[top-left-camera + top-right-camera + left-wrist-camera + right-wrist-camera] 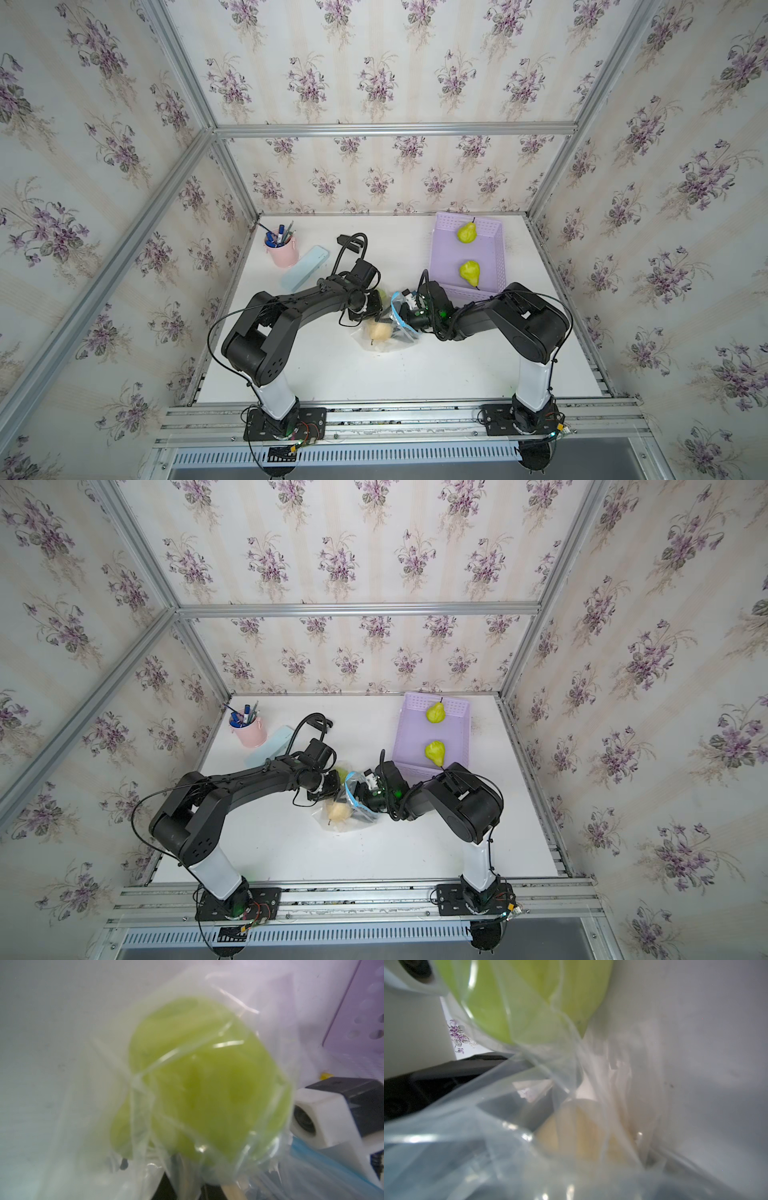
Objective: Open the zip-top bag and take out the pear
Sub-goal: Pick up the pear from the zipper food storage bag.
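Pale pear [380, 332] inside the zip-top bag [390, 345] on the desk [332, 374].
It lies at seven o'clock from the right claw [402, 311], five from the left claw [370, 311]; the right one is wide open, the left one nearly closed.

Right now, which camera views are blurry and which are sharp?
Both top views: sharp, evenly lit. Left wrist view: out of focus, green pear hazy behind the zip-top bag. Right wrist view: blurred, glare streaks on plastic folds.
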Available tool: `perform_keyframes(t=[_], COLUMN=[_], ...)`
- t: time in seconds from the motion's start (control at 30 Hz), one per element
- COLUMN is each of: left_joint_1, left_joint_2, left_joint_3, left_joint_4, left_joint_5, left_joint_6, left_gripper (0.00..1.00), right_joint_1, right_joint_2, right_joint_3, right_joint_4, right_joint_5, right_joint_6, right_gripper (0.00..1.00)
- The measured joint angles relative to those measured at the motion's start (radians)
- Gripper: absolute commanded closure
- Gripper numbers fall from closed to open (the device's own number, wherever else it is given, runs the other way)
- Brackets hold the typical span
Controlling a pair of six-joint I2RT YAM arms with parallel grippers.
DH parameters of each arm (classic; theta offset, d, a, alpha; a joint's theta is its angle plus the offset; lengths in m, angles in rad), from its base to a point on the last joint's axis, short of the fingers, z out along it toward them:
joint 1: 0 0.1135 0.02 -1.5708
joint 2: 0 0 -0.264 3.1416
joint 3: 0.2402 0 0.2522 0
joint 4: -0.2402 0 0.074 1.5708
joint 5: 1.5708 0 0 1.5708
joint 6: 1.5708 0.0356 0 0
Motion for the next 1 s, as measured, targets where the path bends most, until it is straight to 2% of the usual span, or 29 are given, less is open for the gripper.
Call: perform_keyframes(t=[0.17, 0.33, 0.47, 0.57, 0.63, 0.8, 0.9, 1.0], left_joint_1=[0.000, -0.009, 0.002, 0.039, 0.063, 0.105, 0.127, 0.135], left_joint_2=[0.023, 0.056, 0.044, 0.013, 0.001, -0.011, -0.024, -0.031], left_joint_3=[0.015, 0.042, 0.047, 0.036, 0.031, 0.014, 0.007, 0.013], left_joint_4=[-0.015, -0.052, -0.082, -0.115, -0.134, -0.159, -0.165, -0.165], left_joint_5=[0.019, 0.048, 0.072, 0.083, 0.085, 0.092, 0.098, 0.106], left_joint_6=[0.003, 0.012, 0.029, 0.051, 0.066, 0.096, 0.101, 0.108], left_gripper=[0.88, 0.88, 0.88, 0.90, 0.90, 0.91, 0.91, 0.91], right_joint_1=[0.000, 0.009, -0.012, -0.066, -0.099, -0.185, -0.283, -0.412], right_joint_2=[-0.003, -0.027, -0.083, -0.198, -0.275, -0.394, -0.457, -0.534], right_joint_3=[-0.009, -0.052, -0.112, -0.129, -0.096, 0.056, 0.114, 0.164], right_joint_4=[0.008, 0.022, 0.064, 0.018, -0.083, -0.489, -0.740, -0.906], right_joint_5=[-0.024, -0.023, -0.025, -0.013, -0.004, 0.026, 0.079, 0.090], right_joint_6=[0.008, -0.005, 0.006, -0.011, -0.070, -0.299, -0.420, -0.500], right_gripper=[0.20, 0.35, 0.36, 0.36, 0.36, 0.36, 0.36, 0.37])
